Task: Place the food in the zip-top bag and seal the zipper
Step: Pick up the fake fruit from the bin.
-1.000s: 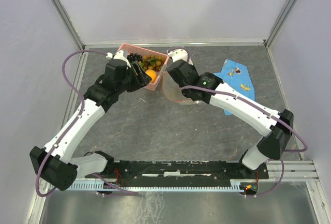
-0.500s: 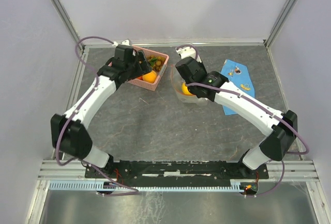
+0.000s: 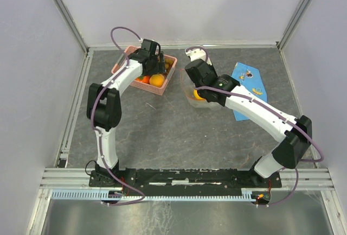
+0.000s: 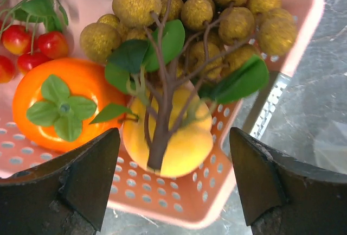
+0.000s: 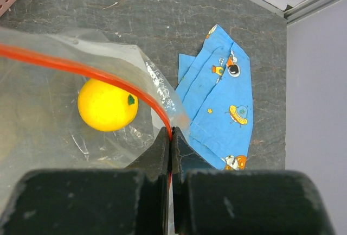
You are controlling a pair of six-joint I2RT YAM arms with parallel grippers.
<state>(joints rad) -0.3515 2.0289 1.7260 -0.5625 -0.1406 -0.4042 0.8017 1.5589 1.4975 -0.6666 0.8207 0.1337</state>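
- Hovering over the basket (image 4: 295, 39), your left claw (image 4: 173, 183) is spread wide and grips nothing.
- Between its fingers you see the longan bunch (image 4: 206, 12) lying on top of a lemon (image 4: 179, 137). An orange (image 4: 59, 105) sits at 9 o'clock of the lemon, and cherries (image 4: 32, 42) at 10 o'clock, all inside the basket.
- Your right claw (image 5: 169, 137) is pressed together on the zipper (image 5: 65, 64), pinching the red strip at the bag's rim.
- In the top view the bag (image 5: 38, 137) is at 3 o'clock of the basket, near it but apart. One round yellow-orange fruit (image 5: 107, 105) lies inside the bag.
- You cannot tell from these views whether the zipper is sealed.
- Your blue cloth (image 5: 222, 105) lies flat just beside the bag, at its 3 o'clock.
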